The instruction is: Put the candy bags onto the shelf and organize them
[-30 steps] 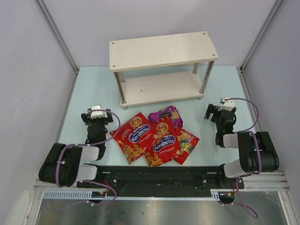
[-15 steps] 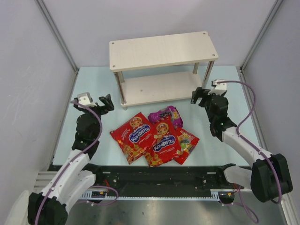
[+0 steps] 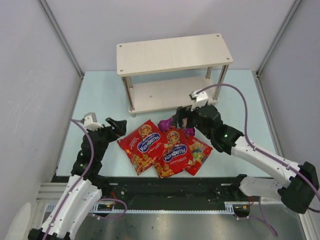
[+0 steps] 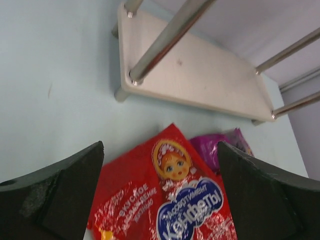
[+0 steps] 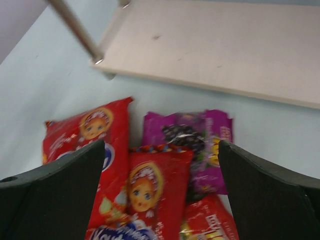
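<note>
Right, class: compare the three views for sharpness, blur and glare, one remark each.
Top external: evenly lit and sharp, shelf edges crisp. Left wrist: large red bag lettering soft, with glossy highlights. Right wrist: blurriest, the purple bag print smeared.

pale blue table [image 3: 100, 95] (grey walls [image 3: 30, 75])

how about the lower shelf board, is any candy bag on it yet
No, the lower board of the shelf is bare; all four candy bags lie on the table.
</note>
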Controlling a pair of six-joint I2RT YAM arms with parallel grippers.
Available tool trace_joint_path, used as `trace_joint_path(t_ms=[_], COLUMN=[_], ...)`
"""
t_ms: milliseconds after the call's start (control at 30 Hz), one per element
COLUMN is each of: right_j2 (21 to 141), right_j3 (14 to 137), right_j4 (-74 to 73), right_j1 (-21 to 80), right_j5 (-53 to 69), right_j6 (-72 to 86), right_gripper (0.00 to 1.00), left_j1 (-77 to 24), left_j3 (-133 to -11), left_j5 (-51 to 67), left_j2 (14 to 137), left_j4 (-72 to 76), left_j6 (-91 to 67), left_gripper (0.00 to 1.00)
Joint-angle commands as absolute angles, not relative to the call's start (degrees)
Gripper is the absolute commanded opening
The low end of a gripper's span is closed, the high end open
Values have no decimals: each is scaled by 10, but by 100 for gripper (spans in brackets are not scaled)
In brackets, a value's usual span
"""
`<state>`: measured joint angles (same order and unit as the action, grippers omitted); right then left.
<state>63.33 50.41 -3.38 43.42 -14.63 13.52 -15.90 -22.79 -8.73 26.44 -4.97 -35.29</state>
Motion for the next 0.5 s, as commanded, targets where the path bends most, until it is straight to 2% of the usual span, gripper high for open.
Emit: trace_joint_path(t_ms=[0,167,467], right_j2=[686,764,877], right_j3=[550,557,610], right_j4=[-69,-35,-40], right_j1=[497,511,521], right_j5=[-125,-61,28], right_j6=[140,157,155], right_gripper=[100,97,97], left_j1=[-199,-333,-436], left_j3=[-214,-217,-178], left_j5=[-77,-181,-247], left_j2=[291,352,334], left_j4=[-134,-141,-202], left_j6=[-438,-501,-617], left_gripper=[100,100,100])
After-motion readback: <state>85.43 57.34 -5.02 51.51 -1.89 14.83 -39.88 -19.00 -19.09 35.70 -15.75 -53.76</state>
